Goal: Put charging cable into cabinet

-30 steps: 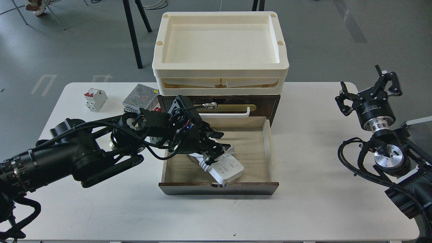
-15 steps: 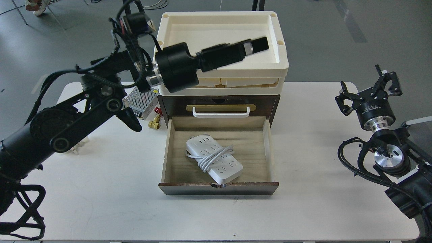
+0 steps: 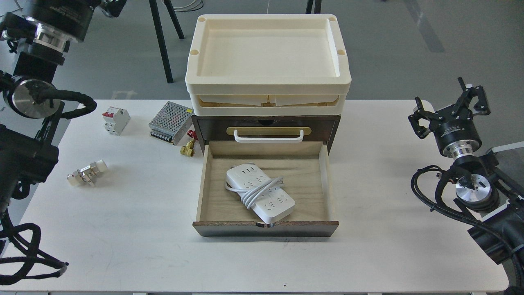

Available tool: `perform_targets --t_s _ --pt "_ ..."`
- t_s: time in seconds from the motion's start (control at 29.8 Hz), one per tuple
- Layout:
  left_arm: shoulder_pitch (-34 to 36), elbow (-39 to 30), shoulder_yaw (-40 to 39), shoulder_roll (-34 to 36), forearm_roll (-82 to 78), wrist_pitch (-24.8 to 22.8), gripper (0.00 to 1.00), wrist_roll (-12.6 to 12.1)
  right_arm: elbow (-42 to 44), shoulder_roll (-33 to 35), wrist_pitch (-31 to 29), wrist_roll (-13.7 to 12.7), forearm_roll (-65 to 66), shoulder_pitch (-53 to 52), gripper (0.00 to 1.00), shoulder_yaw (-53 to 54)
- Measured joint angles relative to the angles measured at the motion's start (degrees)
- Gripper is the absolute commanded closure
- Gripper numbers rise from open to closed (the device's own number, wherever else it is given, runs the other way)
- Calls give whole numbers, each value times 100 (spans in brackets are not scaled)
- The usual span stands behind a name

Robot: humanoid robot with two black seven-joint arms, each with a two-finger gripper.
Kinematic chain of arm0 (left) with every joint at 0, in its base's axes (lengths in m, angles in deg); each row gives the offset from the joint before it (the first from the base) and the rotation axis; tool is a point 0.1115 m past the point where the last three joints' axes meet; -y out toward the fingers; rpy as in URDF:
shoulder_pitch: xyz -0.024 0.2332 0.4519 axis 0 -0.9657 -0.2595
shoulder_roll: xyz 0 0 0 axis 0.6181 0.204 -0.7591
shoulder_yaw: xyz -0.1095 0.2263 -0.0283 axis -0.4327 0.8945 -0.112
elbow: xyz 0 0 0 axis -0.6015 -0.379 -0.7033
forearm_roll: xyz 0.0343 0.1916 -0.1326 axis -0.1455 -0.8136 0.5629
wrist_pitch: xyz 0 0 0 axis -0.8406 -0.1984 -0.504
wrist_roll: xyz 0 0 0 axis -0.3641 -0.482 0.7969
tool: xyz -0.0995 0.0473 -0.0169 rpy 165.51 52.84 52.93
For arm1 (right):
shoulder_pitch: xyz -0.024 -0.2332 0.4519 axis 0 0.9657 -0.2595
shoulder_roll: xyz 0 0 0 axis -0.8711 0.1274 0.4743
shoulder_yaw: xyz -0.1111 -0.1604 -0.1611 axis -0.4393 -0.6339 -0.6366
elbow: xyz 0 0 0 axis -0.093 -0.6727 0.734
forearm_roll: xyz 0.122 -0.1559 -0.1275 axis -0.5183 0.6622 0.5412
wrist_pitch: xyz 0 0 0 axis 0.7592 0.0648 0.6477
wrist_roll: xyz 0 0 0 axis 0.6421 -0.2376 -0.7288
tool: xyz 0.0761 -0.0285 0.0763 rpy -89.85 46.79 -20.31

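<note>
Left arm (image 3: 37, 61) withdrawn from above cream trays (image 3: 268, 88) to far left of cabinet (image 3: 266, 127), gripper out of frame. Small metal fitting (image 3: 87, 173) left of cabinet now uncovered.

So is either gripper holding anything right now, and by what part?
Nothing held. The right gripper is open and empty; the cable lies in the drawer.

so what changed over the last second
The left arm let go of the charging cable and swung up and away to the top left corner, its gripper now out of view. The cable stays lying in the cabinet drawer, which stays open. The right gripper barely moved.
</note>
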Motion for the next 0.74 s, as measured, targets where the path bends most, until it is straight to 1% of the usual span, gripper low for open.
perform_targets --t_s 0.1,0.23,0.37,0.47,0.57,0.74 --pt "-140 516 -7 1 563 -30 0 -12 6 0 9 -48 -15 -19 0 3" --pt "-468 841 -5 -57 945 -33 0 -23 9 0 26 -96 -41 -42 0 15" --pt "-799 895 124 -184 999 -33 0 -41 8 0 26 -92 -54 -50 0 47" --pt "-856 858 528 -358 969 42 0 -34 1 0 13 -80 -56 -51 0 139" --pt "-856 812 844 -393 971 136 0 30 -23 0 -15 -77 -56 -52 0 211" --pt "-856 810 876 -410 1009 144 0 207 -34 16 -43 -77 -49 -52 0 220"
